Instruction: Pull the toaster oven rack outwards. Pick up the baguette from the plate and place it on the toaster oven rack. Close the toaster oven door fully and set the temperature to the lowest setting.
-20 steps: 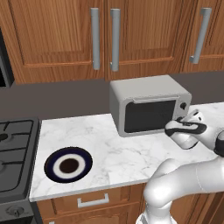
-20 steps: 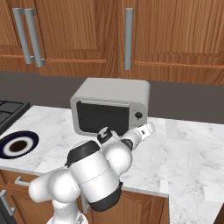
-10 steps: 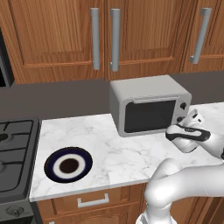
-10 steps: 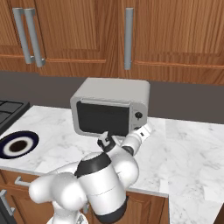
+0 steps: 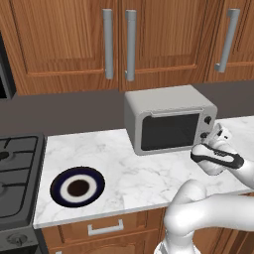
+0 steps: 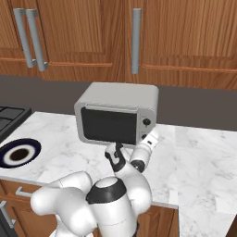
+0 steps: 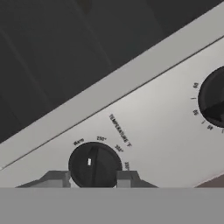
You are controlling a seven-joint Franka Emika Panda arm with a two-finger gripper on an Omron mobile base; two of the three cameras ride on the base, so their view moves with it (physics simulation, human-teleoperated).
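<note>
A: Temperature knob [image 7: 94,165], lower centre of the hand view. Gripper [image 7: 93,178] right at it, one fingertip [image 7: 56,178] on each side, just beside the dial. Real contact? Cannot tell; jaws stand a knob's width apart.

B: Step?

A: Last one, by my reading. Toaster oven door [image 5: 170,131] looks shut, flush with the front.

B: Next move?

A: Close on the knob, then twist toward the lowest mark. Pointer sits between markings now.

B: Farther back?

A: Second dial [image 7: 213,101] at right edge. Toaster oven [image 6: 118,112] mid-frame on the counter [image 6: 199,162]; plate [image 5: 78,186] lower left, well apart, bare. Baguette presumably inside; the dark glass hides it.
</note>
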